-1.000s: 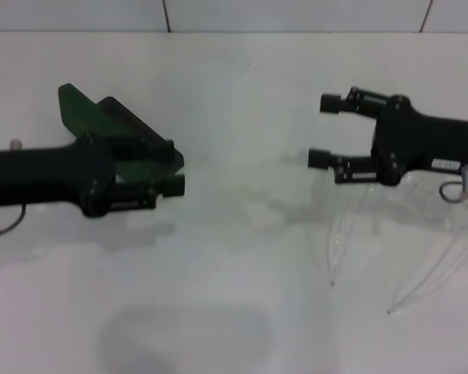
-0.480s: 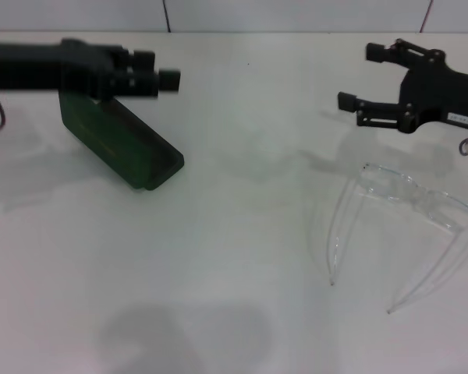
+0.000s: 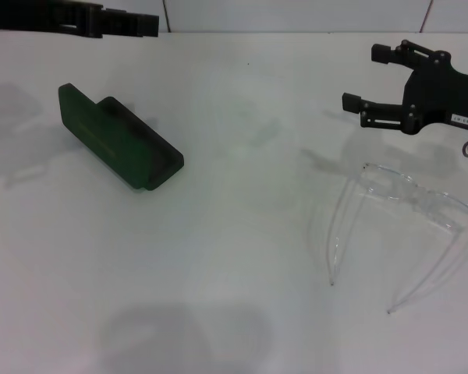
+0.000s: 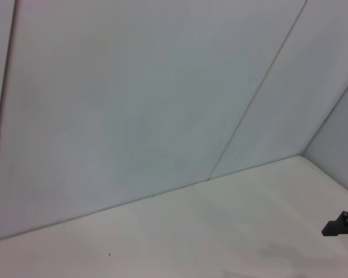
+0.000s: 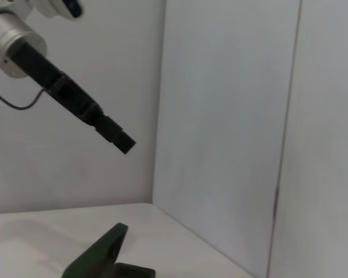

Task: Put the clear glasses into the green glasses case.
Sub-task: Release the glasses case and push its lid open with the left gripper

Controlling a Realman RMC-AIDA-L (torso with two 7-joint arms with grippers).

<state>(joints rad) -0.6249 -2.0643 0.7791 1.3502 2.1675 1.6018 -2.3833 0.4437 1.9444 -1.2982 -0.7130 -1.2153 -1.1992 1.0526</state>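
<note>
A: What fills most of the head view?

B: The white table point(image 3: 218, 257), running up to a pale wall along the top edge.

A: And the arms?

B: The right gripper point(image 3: 368, 78) hangs in the upper right of the frame, above the table, its two black fingers point(image 3: 374, 106) spread apart with nothing between them. The left gripper point(image 3: 144, 25) sits at the very top left, raised clear of the table; whether its fingers are parted or pressed together I cannot tell. The right wrist view catches it too, up in the air in front of the wall.

A: Where are the task's things?

B: The green glasses case point(image 3: 118, 146) lies in the left-centre of the frame, slanting toward the middle, with its lid lifted at the far left end. The clear glasses point(image 3: 409, 199) rest on the table at the right, just below the right gripper but apart from it, their thin arms reaching toward the bottom edge.
</note>
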